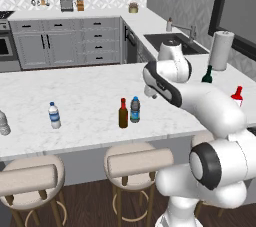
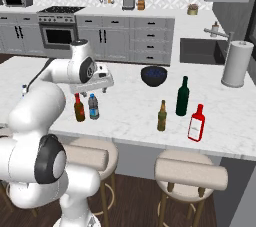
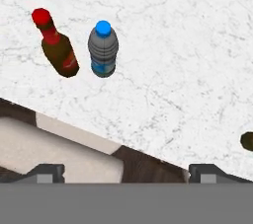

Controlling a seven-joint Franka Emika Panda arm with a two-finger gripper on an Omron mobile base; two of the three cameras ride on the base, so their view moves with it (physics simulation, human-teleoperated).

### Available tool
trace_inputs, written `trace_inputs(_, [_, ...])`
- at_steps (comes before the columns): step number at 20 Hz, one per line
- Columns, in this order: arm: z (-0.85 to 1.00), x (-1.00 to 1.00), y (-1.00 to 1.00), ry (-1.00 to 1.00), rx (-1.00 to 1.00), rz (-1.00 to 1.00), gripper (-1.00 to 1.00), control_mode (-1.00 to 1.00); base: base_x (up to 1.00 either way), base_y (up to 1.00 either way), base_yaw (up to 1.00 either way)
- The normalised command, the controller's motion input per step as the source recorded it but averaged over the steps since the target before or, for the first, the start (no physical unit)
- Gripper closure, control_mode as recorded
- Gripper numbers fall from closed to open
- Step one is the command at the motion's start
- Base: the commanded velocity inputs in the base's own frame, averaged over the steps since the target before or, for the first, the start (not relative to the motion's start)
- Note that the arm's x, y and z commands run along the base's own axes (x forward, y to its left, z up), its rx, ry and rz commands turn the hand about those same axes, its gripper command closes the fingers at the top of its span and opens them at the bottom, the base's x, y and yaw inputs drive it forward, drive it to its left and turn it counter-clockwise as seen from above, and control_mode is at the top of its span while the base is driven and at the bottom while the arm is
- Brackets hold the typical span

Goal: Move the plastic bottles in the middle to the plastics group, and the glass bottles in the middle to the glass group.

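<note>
Two small bottles stand side by side on the marble bench point(image 2: 135, 116) just below the pincer point(image 3: 126, 168), whose tips are spread wide apart and hold nothing. Nearest under it is the blue-capped plastic bottle point(image 3: 103, 50), with the brown red-topped bottle point(image 3: 57, 45) close alongside, the two apart by a narrow gap. The plastic one looks light and slightly yielding, its ribbed body offering the best hold at mid-height; squeezing hard could buckle it, and its neighbour may get knocked. The brown one is likely glass: stiff, heavier, slick and breakable, best taken on the wider body below the neck. Further off to one side of the pincer stands the olive-amber bottle point(image 2: 162, 116), near the tall green bottle point(image 2: 183, 96) and the red flask point(image 2: 196, 123). To the other side, well apart, are another blue-capped water bottle point(image 1: 54, 115) and a greyish one point(image 1: 3, 123).
</note>
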Motion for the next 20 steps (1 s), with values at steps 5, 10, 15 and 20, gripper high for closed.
trace_inputs(5, [-0.01,-0.04,0.67,0.18,0.28,0.0,-1.0,-1.0,0.0,0.0,0.0])
trace_inputs(10, [-0.22,-0.03,0.61,-0.08,0.22,0.0,-1.0,-1.0,0.0,0.0,0.0])
trace_inputs(15, [-0.39,0.01,0.61,-0.19,0.04,-0.07,-1.0,-1.0,0.0,0.0,0.0])
trace_inputs(20, [-0.18,0.34,0.38,-0.04,0.0,-0.2,-1.0,-1.0,0.0,0.0,0.0])
